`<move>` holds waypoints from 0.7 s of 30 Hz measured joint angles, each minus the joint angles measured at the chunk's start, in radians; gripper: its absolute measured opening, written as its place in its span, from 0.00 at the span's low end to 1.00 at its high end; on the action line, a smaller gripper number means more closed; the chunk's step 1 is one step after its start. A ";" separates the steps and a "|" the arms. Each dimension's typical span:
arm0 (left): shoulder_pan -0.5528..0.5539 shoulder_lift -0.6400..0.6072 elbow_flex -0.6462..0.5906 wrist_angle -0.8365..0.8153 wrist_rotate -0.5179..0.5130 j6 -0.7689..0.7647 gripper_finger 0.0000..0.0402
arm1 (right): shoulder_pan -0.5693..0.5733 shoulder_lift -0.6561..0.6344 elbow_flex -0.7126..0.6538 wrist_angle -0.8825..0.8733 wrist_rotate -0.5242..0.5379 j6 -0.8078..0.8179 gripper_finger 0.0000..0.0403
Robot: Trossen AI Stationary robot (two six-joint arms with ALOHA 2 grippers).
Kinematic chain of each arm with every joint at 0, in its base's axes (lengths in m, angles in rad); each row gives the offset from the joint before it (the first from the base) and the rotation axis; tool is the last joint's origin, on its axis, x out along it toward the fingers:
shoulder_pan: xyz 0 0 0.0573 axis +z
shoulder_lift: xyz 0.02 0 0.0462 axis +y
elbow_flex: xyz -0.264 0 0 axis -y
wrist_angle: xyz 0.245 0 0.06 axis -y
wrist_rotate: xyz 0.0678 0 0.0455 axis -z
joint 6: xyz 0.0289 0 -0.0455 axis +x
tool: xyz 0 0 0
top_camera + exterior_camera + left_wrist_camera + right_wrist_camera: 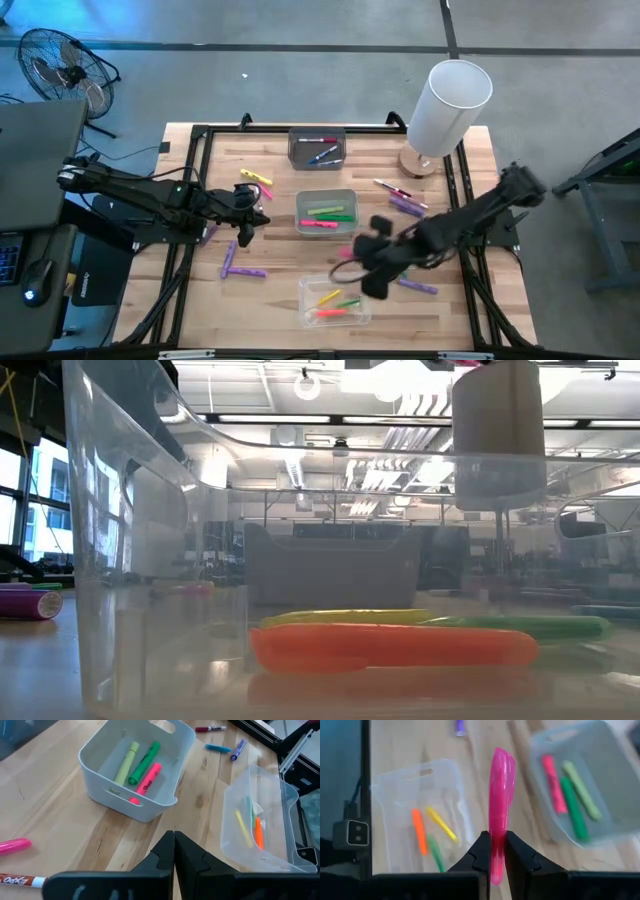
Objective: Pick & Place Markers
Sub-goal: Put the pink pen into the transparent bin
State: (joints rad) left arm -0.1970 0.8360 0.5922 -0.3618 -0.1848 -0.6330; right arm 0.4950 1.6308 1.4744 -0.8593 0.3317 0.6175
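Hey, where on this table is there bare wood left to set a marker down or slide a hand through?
Bare wood lies at the near left corner, below the purple markers, and at the near right corner past the clear bin. Another strip runs between the dark bin and the lamp base. The middle is crowded: the grey bin, loose markers and both grippers.
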 joint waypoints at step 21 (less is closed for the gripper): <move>0.000 0.000 0.000 0.002 0.097 -0.003 0.00 | -0.024 0.332 0.113 0.101 -0.362 -0.074 0.12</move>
State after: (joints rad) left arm -0.1967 0.8360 0.5922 -0.3593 -0.0882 -0.6358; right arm 0.4706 1.9630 1.5879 -0.7584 -0.0304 0.5433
